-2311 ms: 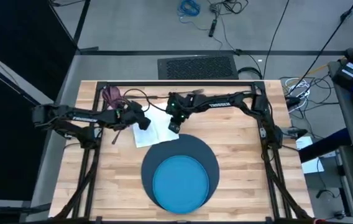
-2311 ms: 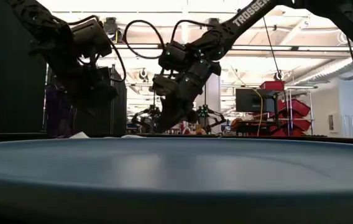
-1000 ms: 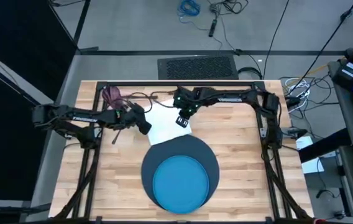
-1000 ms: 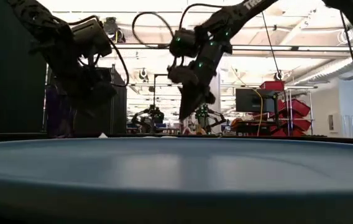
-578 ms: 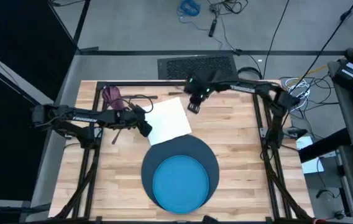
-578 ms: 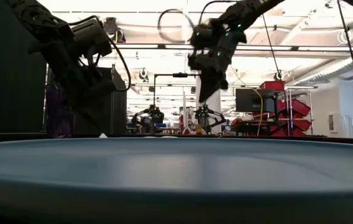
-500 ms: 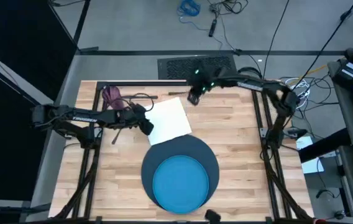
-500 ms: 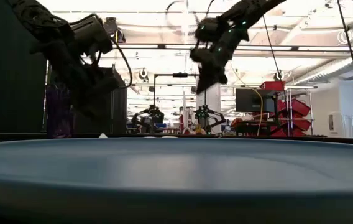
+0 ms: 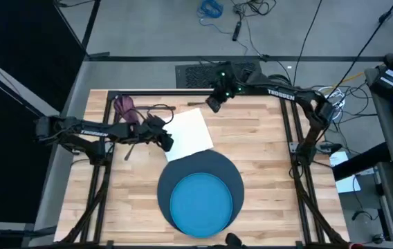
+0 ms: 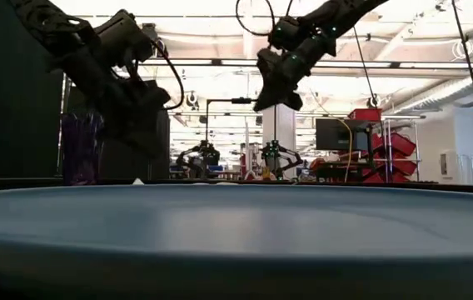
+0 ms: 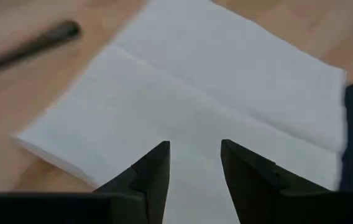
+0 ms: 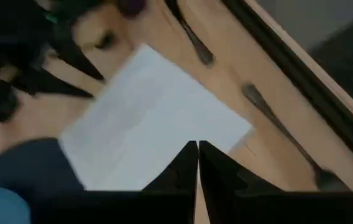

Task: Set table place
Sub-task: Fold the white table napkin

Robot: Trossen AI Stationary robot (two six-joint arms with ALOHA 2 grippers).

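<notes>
A white folded napkin (image 9: 188,133) lies flat on the table (image 9: 266,173), its near corner against the dark blue mat (image 9: 232,173). The bright blue plate (image 9: 201,200) sits on that mat. A purple cup (image 9: 122,105) stands at the far left. My left gripper (image 9: 168,143) hovers open over the napkin's (image 11: 226,81) left part, its fingers (image 11: 155,171) spread above the cloth. My right gripper (image 9: 212,106) is shut and raised near the far edge, beyond the napkin (image 12: 158,121).
Metal utensils (image 12: 276,127) lie on the wood along the far edge, one dark handle (image 11: 30,43) just beside the napkin. The black frame (image 9: 196,92) runs along the far edge. Bare wood shows left and right of the mat.
My right gripper has left the napkin's right corner, rising and going toward the table's far edge. The napkin has stayed flat where it lay. My left gripper has shifted slightly toward the table's right, over the napkin's left edge.
</notes>
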